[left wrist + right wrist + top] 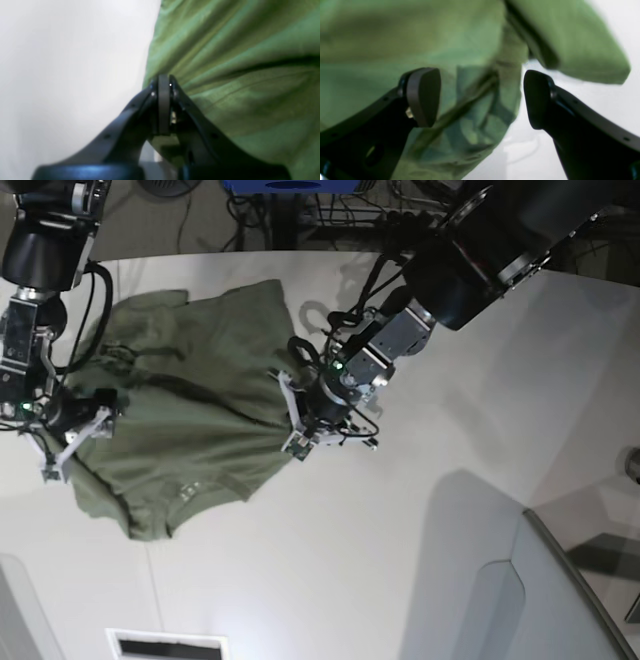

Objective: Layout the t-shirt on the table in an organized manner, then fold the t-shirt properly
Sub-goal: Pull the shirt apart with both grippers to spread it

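Observation:
The olive-green t-shirt (190, 420) lies crumpled on the left part of the white table (400, 560). My left gripper (297, 442) is at the shirt's right edge, shut on the t-shirt (237, 62). In the left wrist view the left gripper (163, 78) has its fingers pressed together, and creases fan out from them. My right gripper (72, 442) is at the shirt's left edge. In the right wrist view the right gripper (481, 96) is open, its fingers on either side of a bunched fold of the t-shirt (395, 37), not touching it.
The left arm reaches in from the upper right across the table. Cables (300, 210) run behind the far edge. A pale grey panel (560, 590) stands at the lower right. A slotted opening (165, 645) sits at the near edge.

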